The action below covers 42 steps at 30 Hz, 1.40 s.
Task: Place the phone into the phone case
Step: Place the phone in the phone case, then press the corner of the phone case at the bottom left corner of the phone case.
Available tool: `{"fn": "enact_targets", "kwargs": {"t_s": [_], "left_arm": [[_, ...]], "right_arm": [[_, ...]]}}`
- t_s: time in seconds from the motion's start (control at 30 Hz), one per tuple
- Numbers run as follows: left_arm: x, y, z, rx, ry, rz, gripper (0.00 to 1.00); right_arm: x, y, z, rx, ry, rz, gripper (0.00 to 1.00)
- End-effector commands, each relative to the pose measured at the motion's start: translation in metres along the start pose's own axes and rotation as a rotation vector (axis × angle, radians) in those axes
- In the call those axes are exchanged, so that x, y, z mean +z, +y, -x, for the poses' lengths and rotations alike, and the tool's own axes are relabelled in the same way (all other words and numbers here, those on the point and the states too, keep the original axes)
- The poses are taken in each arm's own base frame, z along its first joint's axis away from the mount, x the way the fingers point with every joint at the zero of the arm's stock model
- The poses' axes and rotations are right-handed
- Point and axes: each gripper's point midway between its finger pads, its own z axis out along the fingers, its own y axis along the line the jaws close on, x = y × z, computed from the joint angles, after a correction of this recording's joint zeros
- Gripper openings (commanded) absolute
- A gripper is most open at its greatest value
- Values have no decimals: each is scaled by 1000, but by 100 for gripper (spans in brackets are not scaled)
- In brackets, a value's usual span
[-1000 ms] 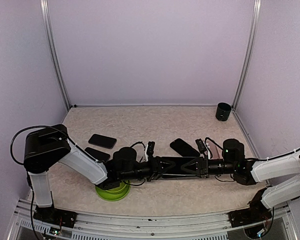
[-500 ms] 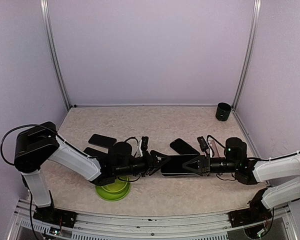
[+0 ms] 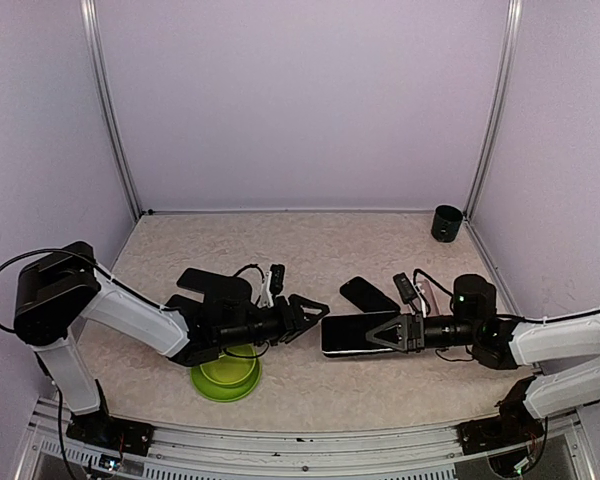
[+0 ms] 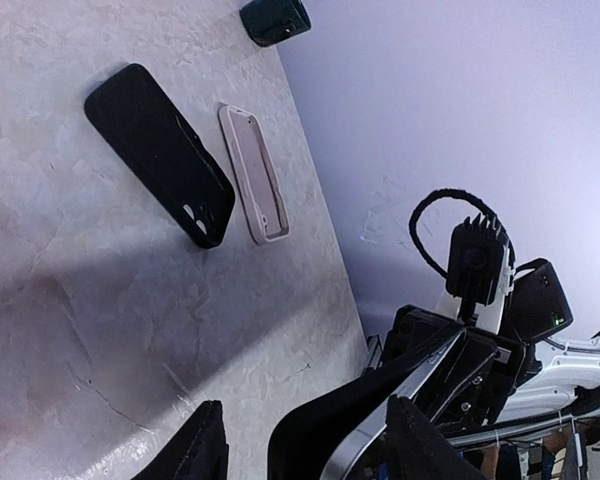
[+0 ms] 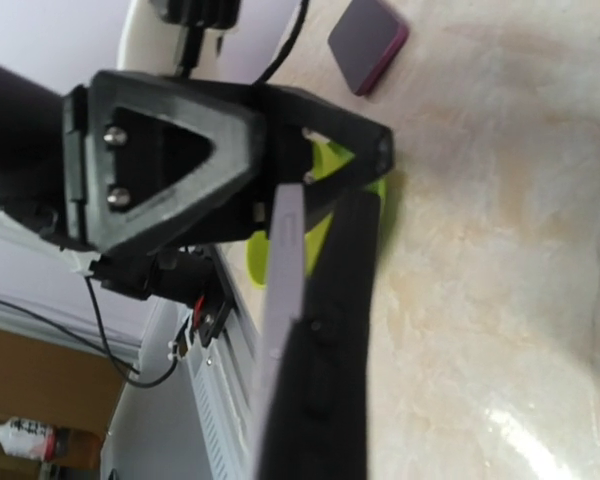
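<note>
Leftward my left gripper [image 3: 311, 317] has retreated, jaws spread, empty; right gripper [image 3: 376, 334] clamps the phone [image 3: 342, 335], long axis horizontal, pointing frame-left.

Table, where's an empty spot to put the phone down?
The back strip of the table is bare, from the left wall to the black cup. There's room in front too, right of the green bowl. The middle is crowded: left fingers, right fingers holding the phone, black case behind.
</note>
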Motion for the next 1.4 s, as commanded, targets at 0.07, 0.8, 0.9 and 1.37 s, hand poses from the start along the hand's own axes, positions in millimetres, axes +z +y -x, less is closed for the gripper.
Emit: {"fn": "enact_targets", "kwargs": {"t_s": [0.07, 0.8, 0.9, 1.37], "left_arm": [[-5, -16, -8, 67, 50, -88, 53], [-12, -53, -39, 107, 193, -312, 49], [-13, -56, -40, 108, 196, -325, 44], [-18, -64, -41, 95, 202, -388, 24]], "right_arm": [[-6, 37, 15, -177, -31, 110, 13], [-17, 48, 7, -362, -41, 138, 8], [-17, 48, 7, -365, -40, 139, 8], [-19, 44, 3, -368, -39, 130, 8]]}}
